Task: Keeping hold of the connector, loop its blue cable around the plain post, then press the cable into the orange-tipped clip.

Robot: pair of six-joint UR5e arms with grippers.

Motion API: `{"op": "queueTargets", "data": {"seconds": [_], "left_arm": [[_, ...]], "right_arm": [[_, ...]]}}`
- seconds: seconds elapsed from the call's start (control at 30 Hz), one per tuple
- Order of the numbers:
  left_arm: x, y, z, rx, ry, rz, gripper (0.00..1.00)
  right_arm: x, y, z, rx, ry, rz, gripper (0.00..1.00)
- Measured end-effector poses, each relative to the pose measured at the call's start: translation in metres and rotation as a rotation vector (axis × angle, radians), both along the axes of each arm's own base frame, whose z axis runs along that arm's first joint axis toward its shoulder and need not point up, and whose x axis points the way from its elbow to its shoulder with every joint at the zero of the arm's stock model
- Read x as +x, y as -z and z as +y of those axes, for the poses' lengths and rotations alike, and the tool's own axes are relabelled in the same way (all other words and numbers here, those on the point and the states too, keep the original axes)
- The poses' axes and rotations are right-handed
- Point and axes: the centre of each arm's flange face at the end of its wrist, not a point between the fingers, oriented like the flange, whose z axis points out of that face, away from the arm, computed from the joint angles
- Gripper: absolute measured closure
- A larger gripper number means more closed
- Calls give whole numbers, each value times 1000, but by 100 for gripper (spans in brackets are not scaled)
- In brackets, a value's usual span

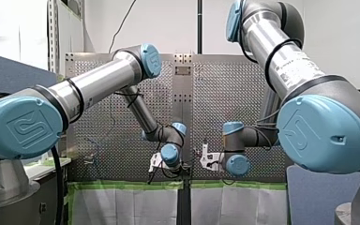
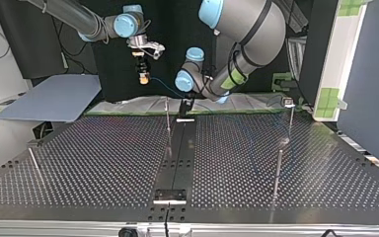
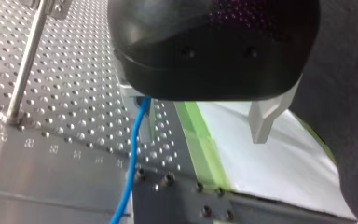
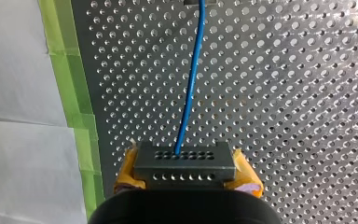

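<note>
My right claw (image 4: 186, 171) grips the connector (image 4: 185, 161). My left claw (image 3: 205, 130) has its fingers apart. I think the blue cable (image 4: 191, 88) isn't looped or clipped yet.

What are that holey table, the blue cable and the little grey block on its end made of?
Table: bare metal, probably aluminium, judging by its dull silver sheen and rows of drilled holes.
Cable: a smooth blue jacket, likely plastic, that bends in a gentle curve.
Connector: a matt dark grey block with two rows of small holes; plastic or coated metal, I cannot tell which.
</note>
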Motion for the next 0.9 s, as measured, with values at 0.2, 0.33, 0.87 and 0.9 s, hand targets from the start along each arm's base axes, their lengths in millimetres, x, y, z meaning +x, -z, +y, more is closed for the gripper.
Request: {"op": "queueTargets", "data": {"seconds": [0.2, 0.33, 0.87, 0.9], "left_arm": [[2, 0, -8, -99, 22, -8, 0], [5, 0, -13, -161, 37, -17, 0], [3, 6, -14, -339, 68, 47, 0], [3, 6, -14, -349, 67, 48, 15]], "right_arm": [[1, -1, -1, 7, -2, 6, 100], [2, -1, -2, 7, -2, 6, 100], [2, -1, -3, 12, -2, 9, 100], [2, -1, -3, 12, -2, 9, 100]]}}
